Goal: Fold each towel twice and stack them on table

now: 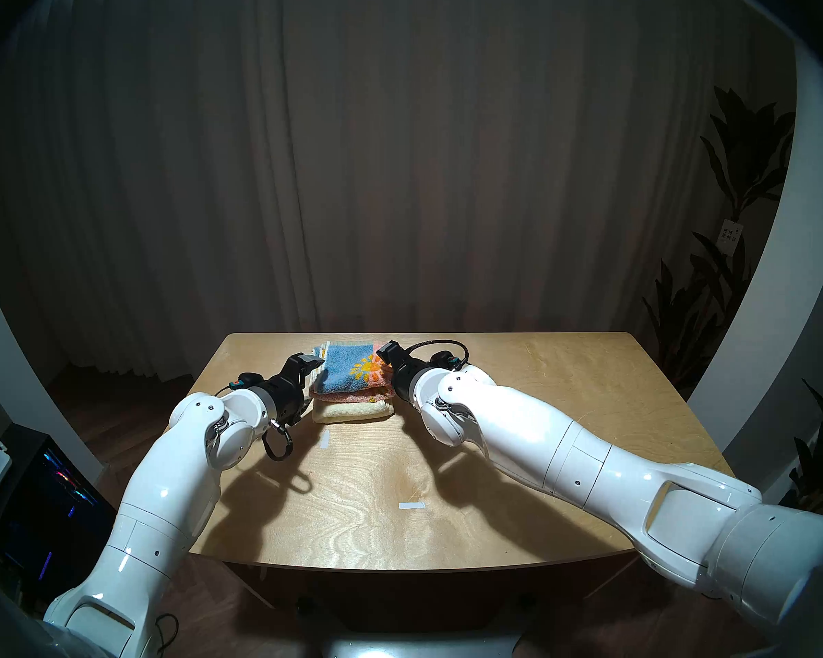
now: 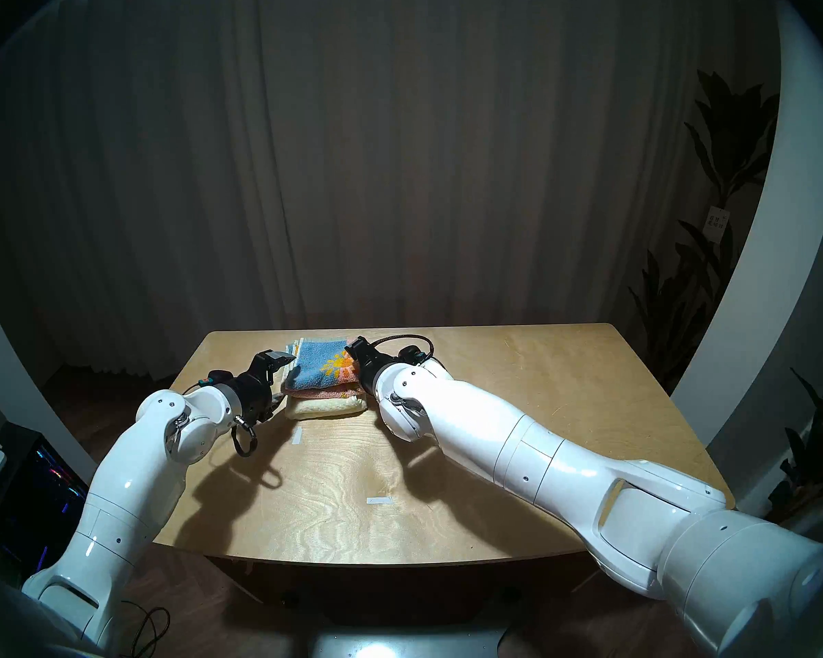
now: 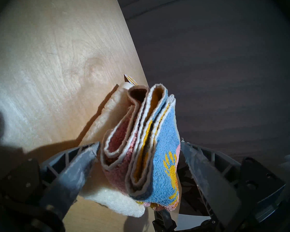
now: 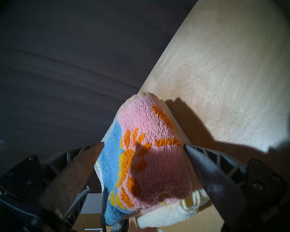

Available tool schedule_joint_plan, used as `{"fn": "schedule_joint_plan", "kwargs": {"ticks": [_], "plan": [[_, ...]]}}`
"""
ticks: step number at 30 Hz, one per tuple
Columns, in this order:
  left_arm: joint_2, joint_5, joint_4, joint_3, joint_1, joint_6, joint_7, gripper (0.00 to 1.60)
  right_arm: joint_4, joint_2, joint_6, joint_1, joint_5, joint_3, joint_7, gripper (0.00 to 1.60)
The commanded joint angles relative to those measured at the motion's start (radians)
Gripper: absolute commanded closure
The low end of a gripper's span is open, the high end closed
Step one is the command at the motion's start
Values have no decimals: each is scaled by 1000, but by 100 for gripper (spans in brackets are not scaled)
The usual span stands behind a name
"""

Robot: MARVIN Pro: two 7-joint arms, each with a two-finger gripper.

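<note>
The left end effector (image 3: 139, 153) and right end effector (image 4: 143, 153) stand a short way apart, gripping nothing, flanking the stack's ends. The patterned towel (image 1: 352, 374) lies folded on the cream towel (image 1: 352, 411), at eleven o'clock on the tabletop (image 1: 542, 429); stacking looks complete.

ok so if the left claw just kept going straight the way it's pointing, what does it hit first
Most likely the pink and blue towel: in the left wrist view its folded edge sits right between the open left claw fingers, on top of the cream towel. Depth is hard to judge.

A dim curtained room, like a home or studio: heavy curtain (image 1: 352, 168) behind, houseplants (image 1: 742, 177) far right, computer tower (image 1: 44, 500) near left.
</note>
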Motion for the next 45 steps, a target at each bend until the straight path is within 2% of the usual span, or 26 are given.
{"fn": "schedule_joint_plan", "kwargs": {"ticks": [1,5,13,15,19,22,23,24,36,45], "plan": [[33,91,-114,-18,64,-84,-31,0,-125,123,-31,-20,-76,-8,14,0],[59,140,-153,-25,74,-102,-41,0,-155,172,-22,0,-152,-18,43,0],[98,229,-213,-25,60,-115,-50,0,-213,256,-29,47,-251,16,82,0],[101,243,-219,-21,52,-115,-49,0,-211,274,-25,56,-275,17,85,0],[108,304,-241,-3,37,-126,-50,0,-211,355,-16,57,-352,18,109,0],[114,336,-249,7,29,-131,-50,0,-191,360,-15,52,-381,22,117,0],[113,349,-251,14,25,-136,-50,0,-197,395,-11,53,-406,14,129,0],[113,360,-253,19,21,-139,-50,0,-183,385,-12,52,-424,18,132,0],[136,562,-229,107,-30,-192,-39,0,-172,534,-16,58,-614,-2,226,0],[124,749,-143,185,-115,-245,-22,0,-190,641,-39,63,-711,-3,324,0]]}}
